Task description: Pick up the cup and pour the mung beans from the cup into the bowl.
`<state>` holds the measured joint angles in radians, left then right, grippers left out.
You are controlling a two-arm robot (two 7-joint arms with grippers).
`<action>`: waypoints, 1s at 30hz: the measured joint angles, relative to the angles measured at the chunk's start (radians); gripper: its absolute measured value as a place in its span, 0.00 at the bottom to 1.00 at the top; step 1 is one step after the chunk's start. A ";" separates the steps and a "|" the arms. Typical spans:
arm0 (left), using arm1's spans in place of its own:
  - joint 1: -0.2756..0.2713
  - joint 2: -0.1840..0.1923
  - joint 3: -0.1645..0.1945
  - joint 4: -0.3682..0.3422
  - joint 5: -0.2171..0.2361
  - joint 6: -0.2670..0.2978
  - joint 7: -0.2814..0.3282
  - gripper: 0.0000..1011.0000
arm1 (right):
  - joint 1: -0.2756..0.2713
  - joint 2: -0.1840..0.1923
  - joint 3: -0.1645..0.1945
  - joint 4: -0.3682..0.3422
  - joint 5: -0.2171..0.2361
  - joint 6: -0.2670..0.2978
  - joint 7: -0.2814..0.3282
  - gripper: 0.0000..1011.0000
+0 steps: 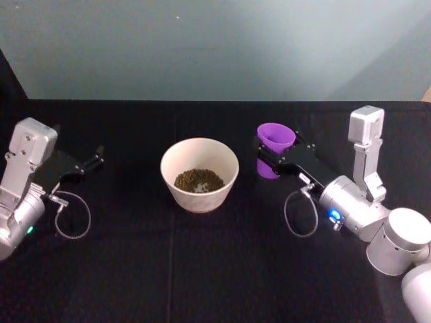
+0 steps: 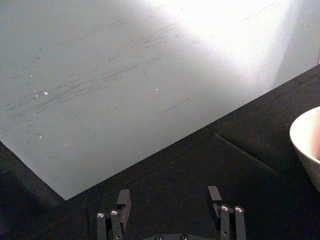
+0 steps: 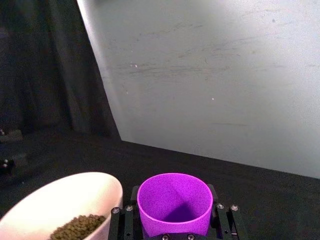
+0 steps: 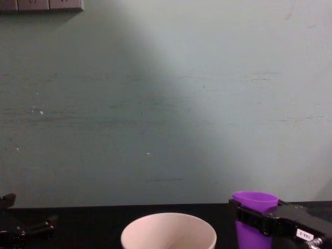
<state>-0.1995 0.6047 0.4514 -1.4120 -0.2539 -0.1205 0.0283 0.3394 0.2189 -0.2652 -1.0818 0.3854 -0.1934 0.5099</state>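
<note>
The purple cup stands upright just right of the bowl, and my right gripper is shut on its sides. In the right wrist view the cup sits between the two fingers and its inside looks empty. The cream bowl is at the table's middle with a pile of mung beans in it, also seen as beans in the right wrist view. In the chest view the cup rises a little above the bowl's rim. My left gripper rests open at the far left, well away from the bowl.
A black cloth covers the table, with a pale green wall behind it. Cable loops hang by each wrist: the left loop and the right loop. The bowl's edge shows in the left wrist view beyond the open fingers.
</note>
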 joint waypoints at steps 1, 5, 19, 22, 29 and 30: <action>0.000 0.000 0.000 0.000 0.000 0.000 0.000 0.99 | 0.003 0.002 -0.003 0.008 -0.003 -0.011 0.001 0.75; 0.000 0.000 0.000 0.000 0.000 0.000 0.000 0.99 | 0.011 0.011 -0.011 0.038 -0.013 -0.055 0.009 0.75; 0.000 0.000 0.000 0.000 0.000 0.000 0.000 0.99 | 0.026 0.028 -0.033 0.072 -0.036 -0.102 0.029 0.75; 0.000 0.000 0.000 0.000 0.000 0.000 0.000 0.99 | 0.031 0.027 -0.033 0.076 -0.034 -0.103 0.032 0.82; 0.000 0.000 0.000 0.000 0.000 0.000 0.000 0.99 | 0.033 0.027 -0.034 0.077 -0.029 -0.101 0.033 0.99; 0.000 0.000 0.000 0.000 0.000 0.000 0.000 0.99 | 0.033 0.026 -0.034 0.077 -0.029 -0.100 0.033 0.99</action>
<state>-0.1996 0.6046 0.4514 -1.4119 -0.2539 -0.1205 0.0283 0.3720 0.2453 -0.2995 -1.0052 0.3567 -0.2935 0.5428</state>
